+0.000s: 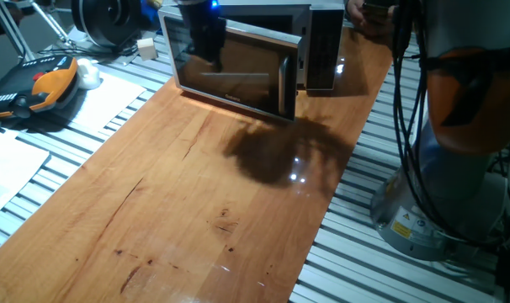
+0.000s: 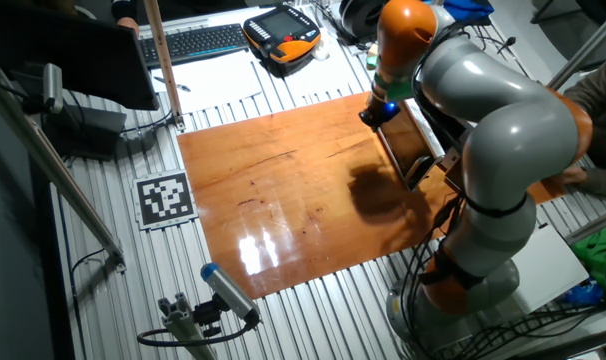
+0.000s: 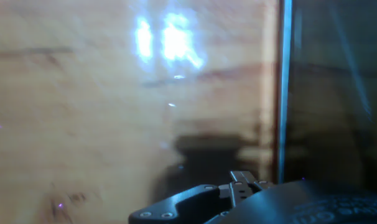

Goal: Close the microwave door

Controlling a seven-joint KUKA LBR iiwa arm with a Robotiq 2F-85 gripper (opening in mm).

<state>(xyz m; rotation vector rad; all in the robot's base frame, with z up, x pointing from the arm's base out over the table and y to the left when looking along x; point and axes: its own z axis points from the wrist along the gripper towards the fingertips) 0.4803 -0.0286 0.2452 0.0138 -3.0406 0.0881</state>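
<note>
The microwave (image 1: 322, 42) stands at the far end of the wooden table (image 1: 196, 210). The microwave door (image 1: 238, 76) is partly open and swung out at an angle, with its vertical silver handle (image 1: 283, 84) at the free right edge. My gripper (image 1: 206, 38) is a dark shape in front of the door's glass near its upper left; whether it touches is unclear. In the other fixed view my gripper (image 2: 378, 112) hangs beside the door (image 2: 408, 150). The hand view shows the door's silver edge (image 3: 282, 93) and dark glass (image 3: 338, 93). My fingers are visible at its bottom.
An orange-and-black teach pendant (image 1: 45, 88) and white papers (image 1: 19, 160) lie left of the table. The robot's base (image 1: 440, 194) stands at the right. A keyboard (image 2: 198, 42) and a printed marker (image 2: 164, 197) sit beyond the table's edges.
</note>
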